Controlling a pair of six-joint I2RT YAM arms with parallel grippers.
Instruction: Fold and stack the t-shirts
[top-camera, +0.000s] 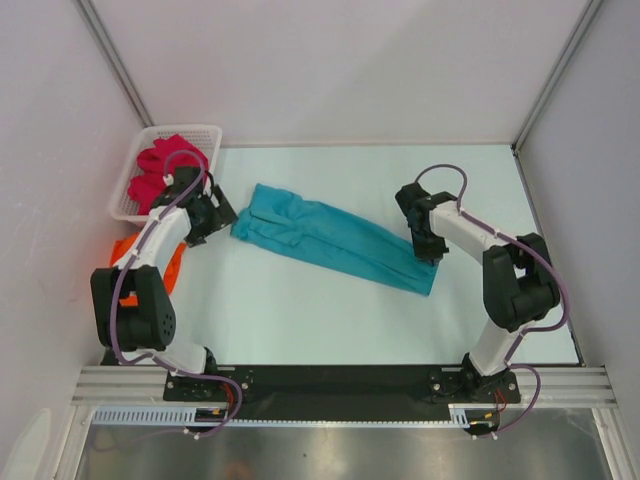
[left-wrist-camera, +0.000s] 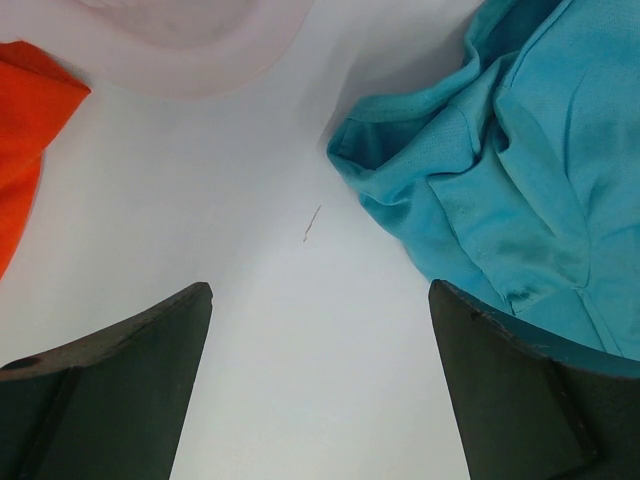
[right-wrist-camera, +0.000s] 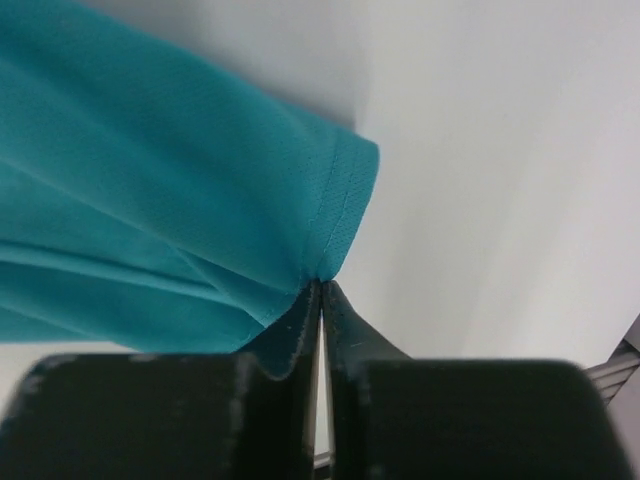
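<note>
Teal shirt (top-camera: 335, 240): stretched as a diagonal band mid-table, soft, light, limp, probably quick to sag and slide. Pinched at the hem corner by right gripper (right-wrist-camera: 320, 290), pressed together on the cloth. Left gripper (left-wrist-camera: 320, 300) spread wide just beside the bunched end; best taken there. Bare table (top-camera: 330, 320) nearer; orange shirt (left-wrist-camera: 25, 110) and basket (top-camera: 190, 129) crowding the left.

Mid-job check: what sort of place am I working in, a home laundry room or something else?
Probably a lab test cell, not a home: plain white panel walls in metal framing, a plain pale table, and the left arm and right arm bolted to an aluminium rail at its near edge.
</note>
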